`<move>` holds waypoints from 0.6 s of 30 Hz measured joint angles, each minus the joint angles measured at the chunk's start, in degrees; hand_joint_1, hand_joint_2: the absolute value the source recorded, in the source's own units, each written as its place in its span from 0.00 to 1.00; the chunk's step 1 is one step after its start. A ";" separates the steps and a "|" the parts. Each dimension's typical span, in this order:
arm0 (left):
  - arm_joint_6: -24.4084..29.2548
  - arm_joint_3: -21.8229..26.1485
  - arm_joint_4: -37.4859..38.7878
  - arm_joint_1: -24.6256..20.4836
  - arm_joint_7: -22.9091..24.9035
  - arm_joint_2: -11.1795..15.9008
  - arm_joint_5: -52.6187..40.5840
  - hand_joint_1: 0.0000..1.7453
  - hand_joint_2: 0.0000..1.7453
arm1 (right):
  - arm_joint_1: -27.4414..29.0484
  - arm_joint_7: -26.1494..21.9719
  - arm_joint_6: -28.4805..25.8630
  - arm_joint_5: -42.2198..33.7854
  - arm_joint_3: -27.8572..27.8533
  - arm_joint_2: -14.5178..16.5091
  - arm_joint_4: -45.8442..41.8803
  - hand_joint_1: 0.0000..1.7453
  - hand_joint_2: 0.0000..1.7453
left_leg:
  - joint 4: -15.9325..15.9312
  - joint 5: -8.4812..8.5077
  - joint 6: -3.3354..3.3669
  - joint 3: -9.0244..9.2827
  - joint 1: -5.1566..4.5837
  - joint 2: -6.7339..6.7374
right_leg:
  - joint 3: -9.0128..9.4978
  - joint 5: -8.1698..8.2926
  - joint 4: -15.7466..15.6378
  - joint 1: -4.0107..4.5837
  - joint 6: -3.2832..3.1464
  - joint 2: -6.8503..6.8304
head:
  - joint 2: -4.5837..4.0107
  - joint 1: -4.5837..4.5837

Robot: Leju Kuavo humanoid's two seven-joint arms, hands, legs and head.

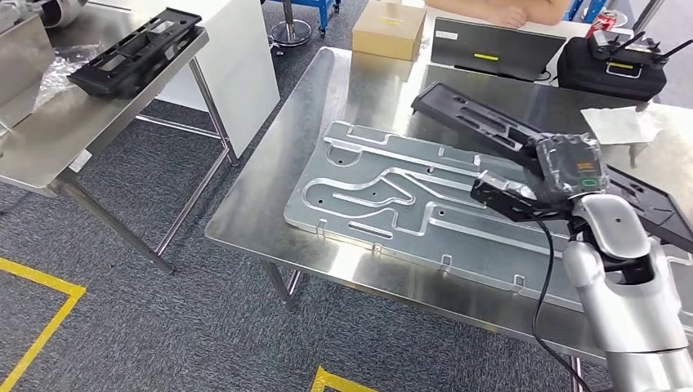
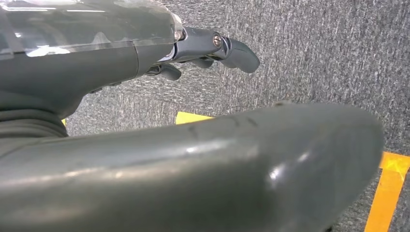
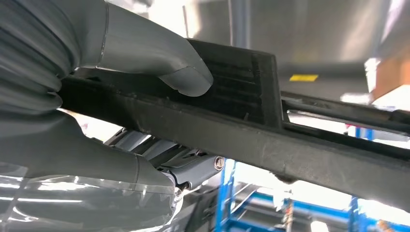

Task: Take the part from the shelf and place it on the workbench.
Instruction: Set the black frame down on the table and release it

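Head view: right robot hand (image 1: 523,192) grasps long black part (image 1: 474,114) above table (image 1: 270,196); left robot hand (image 2: 212,50) released, holding nothing, over carpet.

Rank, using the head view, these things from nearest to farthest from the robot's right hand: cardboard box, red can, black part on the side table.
1. Red can, far right, beyond the right hand.
2. Cardboard box, far table edge, centre.
3. Black part on the side table, far left.

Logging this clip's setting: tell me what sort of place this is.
Probably a factory-style workshop or robot test area: steel workbench bearing a machined metal plate, yellow floor tape on grey carpet, another black part nearby.
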 joint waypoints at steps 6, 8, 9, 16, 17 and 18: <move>-0.05 0.35 0.00 -0.03 0.19 0.14 -0.46 0.00 0.00 | 2.45 -1.69 0.78 0.95 2.29 3.92 2.15 1.00 1.00 | -0.02 0.00 -0.01 -0.01 0.00 -0.02 | 0.00 0.00 -0.01 0.03 0.00 0.00 | 0.00 -0.01; -0.05 0.67 0.00 -0.04 0.34 0.16 -0.46 0.00 0.00 | 3.06 -2.16 1.14 1.30 2.51 4.88 2.74 1.00 1.00 | -0.02 0.00 -0.01 -0.01 0.00 -0.02 | 0.00 0.00 -0.03 0.03 0.00 0.01 | -0.01 -0.01; -0.04 0.83 0.00 -0.05 0.42 0.17 -0.42 0.00 0.00 | 3.26 -2.35 1.26 1.47 2.60 5.30 3.06 1.00 1.00 | -0.02 0.00 -0.01 -0.01 -0.01 -0.01 | 0.01 0.00 -0.04 0.03 0.00 0.01 | -0.01 -0.01; 0.44 1.51 0.00 -0.07 0.23 0.17 -0.34 0.00 0.75 | 3.74 -3.35 1.55 1.83 2.90 7.08 5.72 0.00 1.00 | -0.02 0.00 -0.01 0.00 -0.03 0.00 | 0.04 0.00 -0.08 0.05 0.00 0.02 | 0.00 -0.01; 0.49 1.62 0.00 -0.08 0.13 0.17 -0.24 0.00 0.50 | 3.77 -3.51 1.51 1.84 2.91 7.29 6.12 0.00 1.00 | -0.02 0.00 -0.01 0.01 -0.03 0.00 | 0.04 0.00 -0.09 0.06 0.00 0.02 | 0.00 -0.01; 0.53 1.77 0.00 -0.10 0.02 0.17 -0.13 0.00 0.25 | 3.86 -3.66 1.46 1.88 2.92 7.48 6.49 0.00 1.00 | -0.02 0.00 -0.01 0.01 -0.03 0.00 | 0.04 0.00 -0.09 0.07 0.00 0.02 | 0.00 -0.01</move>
